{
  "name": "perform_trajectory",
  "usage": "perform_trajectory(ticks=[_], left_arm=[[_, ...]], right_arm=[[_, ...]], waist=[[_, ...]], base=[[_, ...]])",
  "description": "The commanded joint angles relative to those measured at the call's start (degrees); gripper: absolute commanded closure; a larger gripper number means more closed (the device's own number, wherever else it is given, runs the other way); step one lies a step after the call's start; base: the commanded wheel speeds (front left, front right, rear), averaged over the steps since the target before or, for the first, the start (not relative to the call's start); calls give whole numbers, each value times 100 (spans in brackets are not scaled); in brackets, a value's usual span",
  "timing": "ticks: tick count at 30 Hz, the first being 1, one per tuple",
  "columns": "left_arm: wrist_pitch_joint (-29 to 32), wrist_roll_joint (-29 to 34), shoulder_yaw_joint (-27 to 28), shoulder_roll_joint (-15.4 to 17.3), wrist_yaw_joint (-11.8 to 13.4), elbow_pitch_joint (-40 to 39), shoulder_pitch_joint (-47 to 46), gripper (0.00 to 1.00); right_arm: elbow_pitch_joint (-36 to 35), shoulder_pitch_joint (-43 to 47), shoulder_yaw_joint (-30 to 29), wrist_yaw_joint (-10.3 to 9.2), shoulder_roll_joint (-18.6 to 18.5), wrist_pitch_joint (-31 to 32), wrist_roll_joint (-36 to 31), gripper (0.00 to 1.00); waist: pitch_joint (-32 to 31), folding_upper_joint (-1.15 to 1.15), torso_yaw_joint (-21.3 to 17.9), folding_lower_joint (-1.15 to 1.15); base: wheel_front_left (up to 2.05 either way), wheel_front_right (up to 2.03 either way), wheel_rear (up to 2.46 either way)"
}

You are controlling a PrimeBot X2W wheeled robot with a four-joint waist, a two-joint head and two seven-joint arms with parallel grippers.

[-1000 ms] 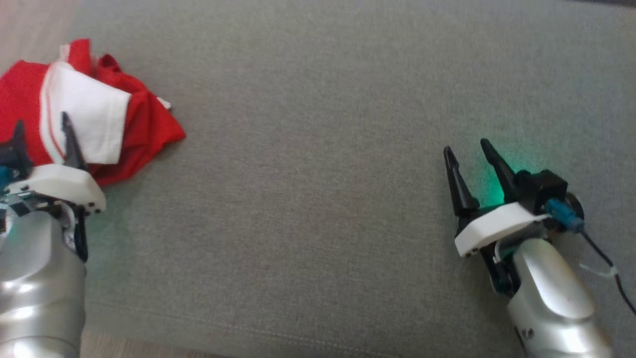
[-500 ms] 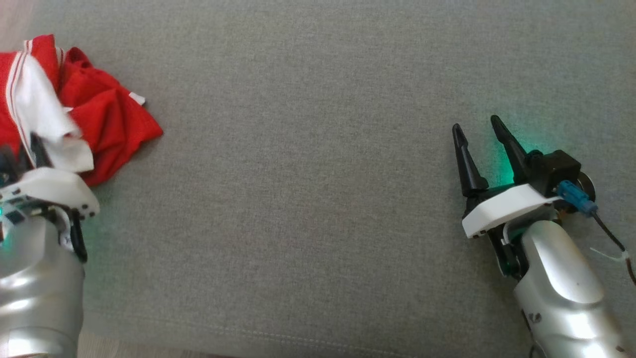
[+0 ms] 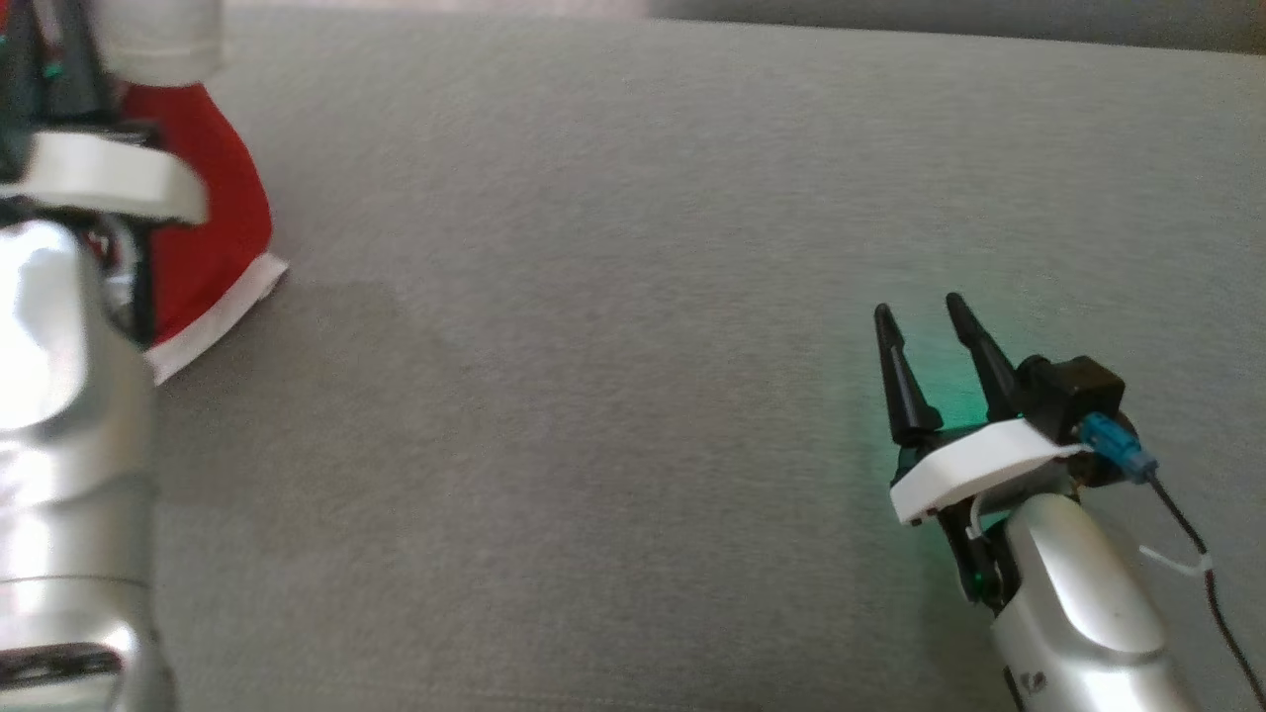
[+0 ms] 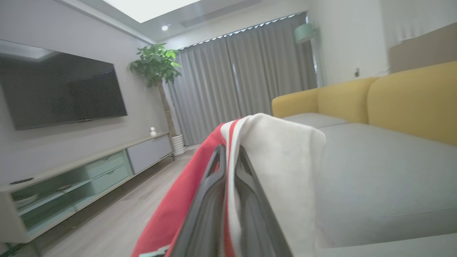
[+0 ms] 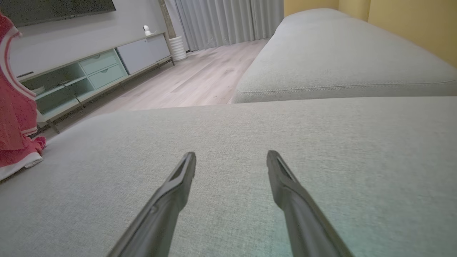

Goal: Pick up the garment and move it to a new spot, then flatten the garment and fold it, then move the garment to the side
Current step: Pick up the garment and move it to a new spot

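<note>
The garment [image 3: 213, 227] is red with white trim. It hangs from my raised left gripper [image 4: 230, 150] at the far left of the grey sofa cushion [image 3: 593, 297], its white hem touching the cushion. In the left wrist view the two dark fingers are pressed together with red and white garment [image 4: 282, 153] cloth draped over and between them. My right gripper [image 3: 918, 311] hovers low over the cushion at the right, open, with nothing between its fingers [image 5: 182, 175]. The right wrist view shows the hanging garment [image 5: 14, 117] at its far left.
The cushion's far edge runs along the top of the head view. A second grey cushion [image 5: 339, 53] and a yellow backrest [image 4: 410, 100] lie beyond. Wood floor [image 5: 192, 82], a low TV cabinet [image 4: 89, 171], a TV [image 4: 60, 92] and a plant [image 4: 155, 66] stand past the sofa's end.
My left gripper has shut on the garment and lifted it off the cushion, so it now hangs instead of lying crumpled. The head view has shifted. The right gripper stays open.
</note>
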Motion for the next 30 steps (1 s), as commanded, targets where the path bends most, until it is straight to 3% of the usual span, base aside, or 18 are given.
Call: perform_trajectory(ticks=[1,11,16,19,20,21,22,26,30], left_arm=[[-28,-25,25,96,-38,-300,-275,100],[-29,-510,-920,-945,-201,-791,-4,100],[-29,-960,-1463,-1146,-212,-835,79,100],[-29,-1567,-2025,-1157,-105,-994,161,100],[-29,-1683,-2227,-1158,9,-1040,192,65],[-29,-1772,-2432,-1158,118,-1049,242,14],[-29,-1863,-2628,-1158,209,-990,313,0],[-29,-2040,-2953,-1159,525,-672,664,0],[-29,-1936,-2743,-1152,667,-382,1130,0]], right_arm=[[-180,-31,123,-4,64,-68,47,0],[-265,-6,403,-4,138,-68,178,0],[-326,-39,570,-4,142,-68,262,0],[-331,-44,622,-4,143,-68,316,0],[-331,-38,630,-4,143,-68,328,0],[-335,-34,633,-4,143,-68,342,0],[-340,-28,631,-4,143,-68,353,0],[-368,0,551,-4,144,-68,363,0],[-439,32,400,-4,144,-68,343,0]], waist=[[-227,0,-322,1],[-377,0,-1820,1],[-315,0,-2482,1],[-279,0,-2740,1],[-265,0,-2790,1],[-250,0,-2823,1],[-241,0,-2841,1],[-220,0,-2782,1],[-226,0,-2543,1]], base=[[0,0,0],[0,0,0],[0,0,0],[0,0,0],[0,0,0],[0,0,0],[0,0,0],[0,0,0],[0,0,0]])
